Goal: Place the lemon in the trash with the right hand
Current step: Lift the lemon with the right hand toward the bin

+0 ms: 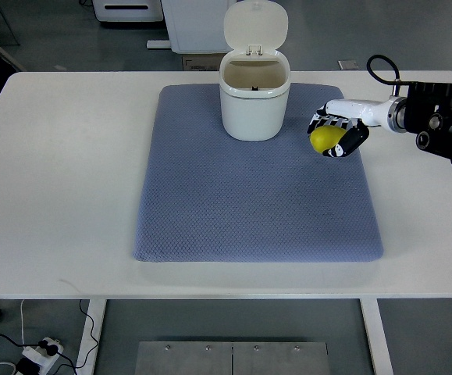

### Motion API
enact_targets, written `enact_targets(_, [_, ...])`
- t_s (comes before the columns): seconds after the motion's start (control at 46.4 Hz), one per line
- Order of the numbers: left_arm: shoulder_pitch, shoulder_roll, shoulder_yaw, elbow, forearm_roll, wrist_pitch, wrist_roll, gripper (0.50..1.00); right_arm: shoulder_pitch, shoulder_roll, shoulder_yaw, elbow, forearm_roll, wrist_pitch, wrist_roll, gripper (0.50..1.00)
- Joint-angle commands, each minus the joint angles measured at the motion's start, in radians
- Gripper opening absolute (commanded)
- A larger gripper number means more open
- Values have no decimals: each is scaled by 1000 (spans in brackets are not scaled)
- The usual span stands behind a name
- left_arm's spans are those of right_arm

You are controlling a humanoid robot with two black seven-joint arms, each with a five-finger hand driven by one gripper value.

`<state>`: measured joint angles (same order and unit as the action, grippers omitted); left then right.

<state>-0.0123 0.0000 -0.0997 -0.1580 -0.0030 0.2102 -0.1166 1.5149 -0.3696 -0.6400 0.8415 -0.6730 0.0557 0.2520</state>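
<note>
A yellow lemon (pixel 325 138) is held in my right hand (pixel 338 132), whose black-and-white fingers curl around it over the right part of the blue mat (pixel 257 203). The right arm comes in from the right edge. To the left of the hand stands a white trash bin (pixel 254 105) at the back of the mat, its lid (pixel 255 26) flipped up and its inside showing. The lemon is level with the bin's side, a short gap to its right. The left arm does not show.
The mat lies on a white table (pixel 62 172). Beyond the table's far edge stand white cabinets (pixel 186 19). On the floor at the near left lie cables and a power strip (pixel 34 355).
</note>
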Motion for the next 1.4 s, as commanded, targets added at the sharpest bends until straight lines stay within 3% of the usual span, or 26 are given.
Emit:
enact_targets(0.0, [0, 0, 0, 0, 0, 0, 0, 1000, 19, -18, 2, -1, 3, 6, 7, 500])
enact_targets(0.388, [0, 0, 0, 0, 0, 0, 0, 1000, 103, -52, 62, -1, 18, 55, 10, 500])
enact_targets(0.884, [0, 0, 0, 0, 0, 0, 0, 1000, 172, -46, 79, -5, 98, 62, 3, 500])
enact_targets(1.379, [0, 0, 0, 0, 0, 0, 0, 1000, 166, 29, 148, -62, 223, 47, -10, 500])
